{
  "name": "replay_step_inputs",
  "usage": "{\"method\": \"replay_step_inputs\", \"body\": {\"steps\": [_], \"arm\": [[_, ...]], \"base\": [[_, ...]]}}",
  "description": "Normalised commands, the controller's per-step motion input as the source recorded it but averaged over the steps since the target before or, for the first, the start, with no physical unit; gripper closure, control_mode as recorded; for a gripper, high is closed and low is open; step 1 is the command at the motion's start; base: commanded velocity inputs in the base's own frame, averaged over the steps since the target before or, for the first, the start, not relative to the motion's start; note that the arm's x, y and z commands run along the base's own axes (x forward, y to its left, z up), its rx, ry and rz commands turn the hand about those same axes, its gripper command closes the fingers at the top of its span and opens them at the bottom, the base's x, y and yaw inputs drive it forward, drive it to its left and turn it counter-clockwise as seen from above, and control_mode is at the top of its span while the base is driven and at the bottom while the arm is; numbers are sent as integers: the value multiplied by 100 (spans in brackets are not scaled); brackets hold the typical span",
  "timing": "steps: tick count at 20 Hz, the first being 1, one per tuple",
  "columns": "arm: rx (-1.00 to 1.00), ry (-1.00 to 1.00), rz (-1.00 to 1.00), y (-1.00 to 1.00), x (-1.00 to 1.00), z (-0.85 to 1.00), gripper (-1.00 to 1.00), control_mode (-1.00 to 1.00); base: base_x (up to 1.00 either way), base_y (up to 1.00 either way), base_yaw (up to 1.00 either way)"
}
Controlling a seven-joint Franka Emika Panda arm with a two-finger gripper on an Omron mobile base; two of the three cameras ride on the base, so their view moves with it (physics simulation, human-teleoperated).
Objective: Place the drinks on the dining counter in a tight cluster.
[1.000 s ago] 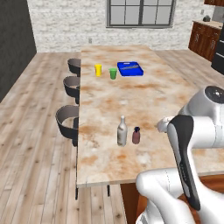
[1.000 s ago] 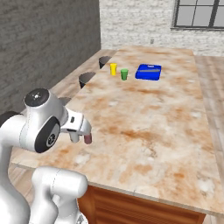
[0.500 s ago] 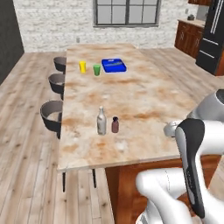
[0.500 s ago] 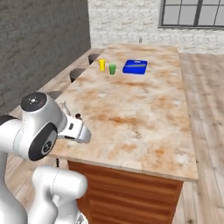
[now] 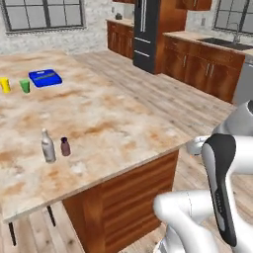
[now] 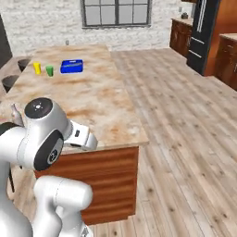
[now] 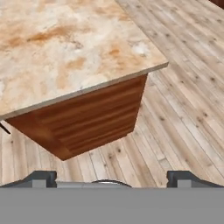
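Observation:
Two drinks stand close together near the front left of the dining counter (image 5: 123, 118): a taller grey-beige glass bottle (image 5: 48, 147) and a short dark-brown bottle (image 5: 65, 147) just to its right. In the right base view the grey bottle (image 6: 15, 114) peeks out behind my arm at the left edge. My gripper (image 7: 111, 180) is open and empty, its fingertips (image 7: 43, 177) spread wide. It hangs off the counter's near corner (image 7: 148, 65), over the wooden floor and well away from the bottles.
A yellow cup (image 5: 5, 84), a green cup (image 5: 24, 86) and a blue tray (image 5: 45, 78) sit at the counter's far end. Dark stools (image 6: 10, 81) line its left side. Wooden cabinets (image 5: 197, 69) and a dark fridge (image 5: 147, 32) stand to the right across open plank floor.
The whole picture has swung as the base moved, so the counter now sits to the left and the kitchen cabinets show. The bottles keep their places on the counter. The gripper stays open.

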Motion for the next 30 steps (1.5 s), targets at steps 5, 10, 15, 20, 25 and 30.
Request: {"method": "replay_step_inputs", "body": {"steps": [5,10,15,20,25,30], "arm": [[0,0,0,0,0,0,-100,100],[0,0,0,0,0,0,-100,100],[0,0,0,0,0,0,-100,100],[0,0,0,0,0,0,-100,100],[0,0,0,0,0,0,-100,100],[0,0,0,0,0,0,-100,100]], "base": [[11,12,-95],[4,7,-94],[0,0,-95],[0,0,-98],[76,52,-54],[100,43,-20]]}}
